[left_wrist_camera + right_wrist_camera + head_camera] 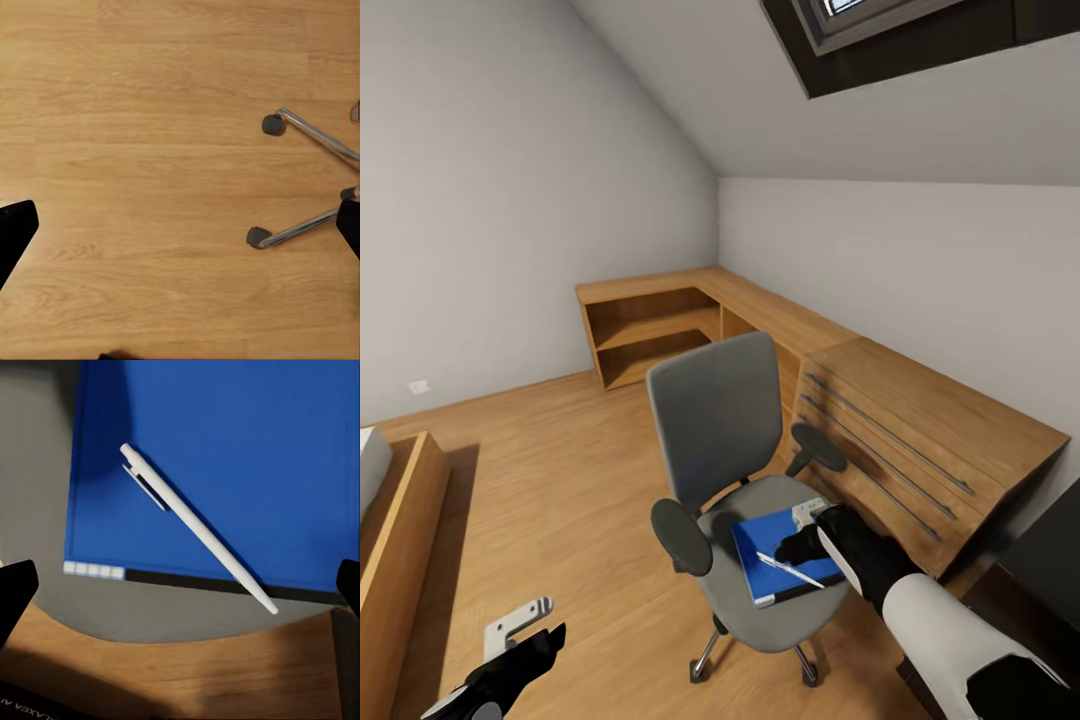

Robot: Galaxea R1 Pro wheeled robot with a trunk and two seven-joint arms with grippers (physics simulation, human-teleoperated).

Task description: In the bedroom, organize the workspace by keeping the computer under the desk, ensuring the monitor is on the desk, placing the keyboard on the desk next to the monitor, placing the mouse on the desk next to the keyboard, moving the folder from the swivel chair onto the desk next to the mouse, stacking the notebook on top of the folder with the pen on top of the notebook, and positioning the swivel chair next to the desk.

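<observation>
The swivel chair (720, 420), grey with black armrests, stands mid-room on the wood floor. On its seat lies the blue folder (775, 560), and the white pen (790, 570) rests diagonally across it. My right gripper (802, 530) hovers open just above the folder's right side. In the right wrist view the pen (195, 529) lies on the folder (262, 435) between the spread black fingertips (16, 589), untouched. My left gripper (548, 620) hangs open and empty over the floor left of the chair, and its wrist view looks down on the chair's chrome legs (311, 135).
A light-wood chest (930, 440) with long bar handles stands right behind the chair, joined to low wooden shelving (650, 335) in the corner. A black surface (1050, 560) shows at the right edge. A wooden bed frame (400, 560) runs along the left. The ceiling slopes overhead.
</observation>
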